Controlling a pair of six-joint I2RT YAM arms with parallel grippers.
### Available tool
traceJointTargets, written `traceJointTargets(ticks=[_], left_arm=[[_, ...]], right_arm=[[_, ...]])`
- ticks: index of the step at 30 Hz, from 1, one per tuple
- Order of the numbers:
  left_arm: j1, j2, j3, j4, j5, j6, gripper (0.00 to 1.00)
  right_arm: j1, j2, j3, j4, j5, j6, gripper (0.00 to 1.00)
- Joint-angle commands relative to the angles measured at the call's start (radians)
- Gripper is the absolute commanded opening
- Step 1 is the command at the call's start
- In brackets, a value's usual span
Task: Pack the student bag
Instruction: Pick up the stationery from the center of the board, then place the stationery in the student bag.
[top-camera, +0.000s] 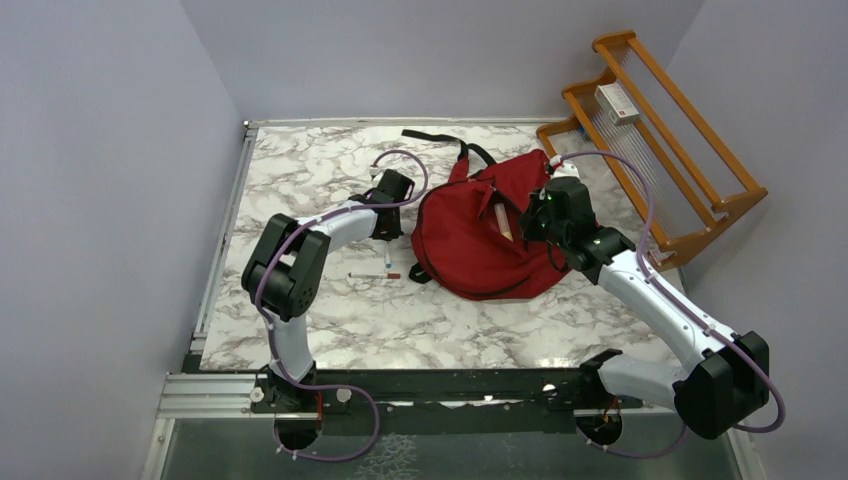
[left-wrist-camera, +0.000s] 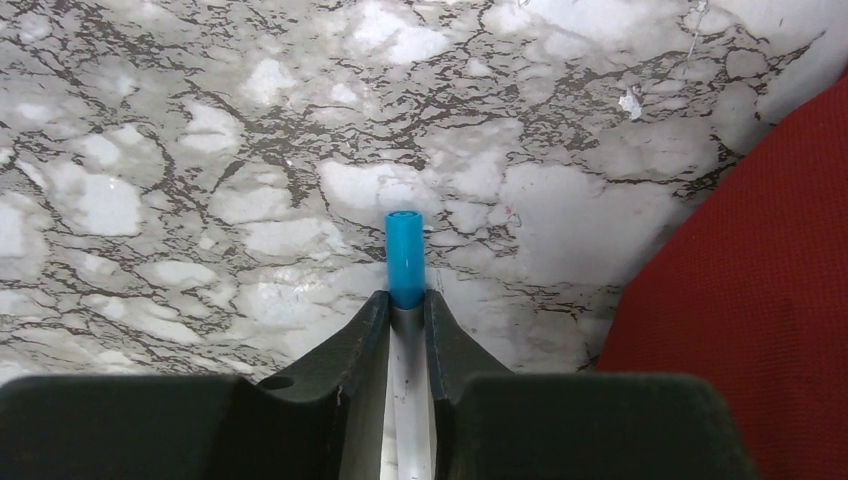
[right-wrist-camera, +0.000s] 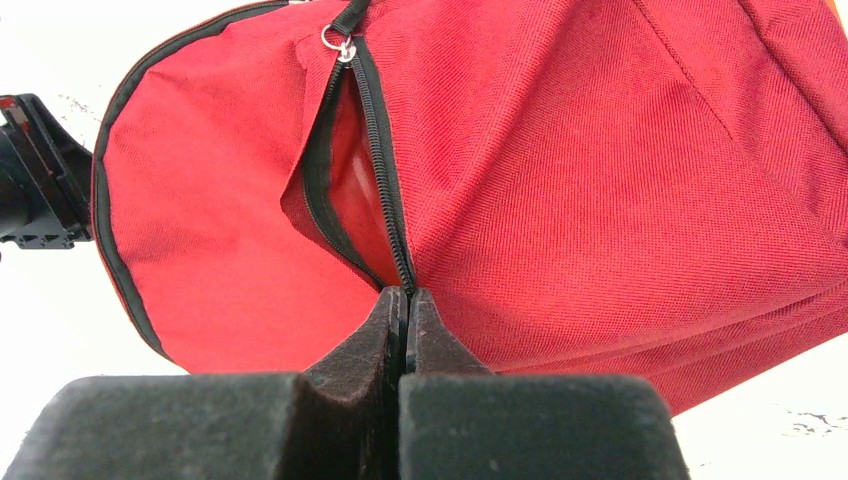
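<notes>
— Starting at the left: what has the left gripper (left-wrist-camera: 405, 298) got?

— Its jaws are pressed in on the white barrel of a blue-capped marker (left-wrist-camera: 405, 258), cap poking out ahead, low over the marble table (left-wrist-camera: 180, 200). The grip looks close to the cap end, so I'd lift slowly and check that the marker doesn't swing before travelling.

— And the other pen?

— A red-capped pen (top-camera: 375, 275) lies on the table just beside that arm, apart from the bag. One for later, I'd judge.

— Where's the student bag (top-camera: 465, 255)?

— Lying on the table right of centre, near the marker, mouth up, with something pale showing inside. The right gripper (right-wrist-camera: 404, 292) is pinched tight on the bag's edge where the zip (right-wrist-camera: 375, 150) ends, holding that side of the opening.

— So the step?

— Carry the marker right, over the red fabric, and let go only once the cap is well inside the gap. The slit looks narrow from the right wrist view. The right arm may need to pull the flap wider, or the marker could catch on the zip teeth and roll off.

— Anything readable?

— No print shows on marker, pen or bag. On the wooden rack (top-camera: 655, 150) at far right sits a white box (top-camera: 617, 103) with a red mark; its lettering is too small to read.
</notes>
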Motion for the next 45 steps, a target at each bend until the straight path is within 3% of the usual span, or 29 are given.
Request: traceJointTargets(ticks=[1, 5, 15, 20, 26, 32, 37, 45], left_arm=[[0.006, 0.063, -0.052, -0.128, -0.028, 0.052, 0.14], [0.006, 0.055, -0.05, -0.126, 0.004, 0.047, 0.01], [0.006, -0.134, 0.059, -0.1, 0.038, 0.069, 0.0], [0.006, -0.278, 0.045, -0.004, 0.178, 0.073, 0.0], [0.001, -0.384, -0.012, 0.161, 0.448, -0.013, 0.0], [-0.083, -0.325, 0.024, 0.221, 0.609, -0.086, 0.0], [-0.168, -0.248, 0.072, 0.261, 0.641, -0.16, 0.0], [-0.203, -0.09, 0.163, 0.376, 0.74, -0.345, 0.0]], right_arm=[[0.008, -0.002, -0.012, -0.002, -0.008, 0.005, 0.0], [0.008, -0.002, -0.009, 0.001, -0.01, 0.006, 0.0], [0.008, 0.002, 0.025, -0.005, -0.01, 0.006, 0.0], [0.008, 0.0, 0.04, -0.007, 0.032, -0.014, 0.01], [0.008, 0.034, 0.076, -0.039, 0.077, -0.061, 0.0], [0.008, 0.026, 0.083, -0.024, 0.083, -0.052, 0.01], [0.007, 0.016, 0.087, -0.033, 0.082, -0.041, 0.01], [0.008, -0.005, 0.075, -0.036, 0.06, -0.022, 0.01]])
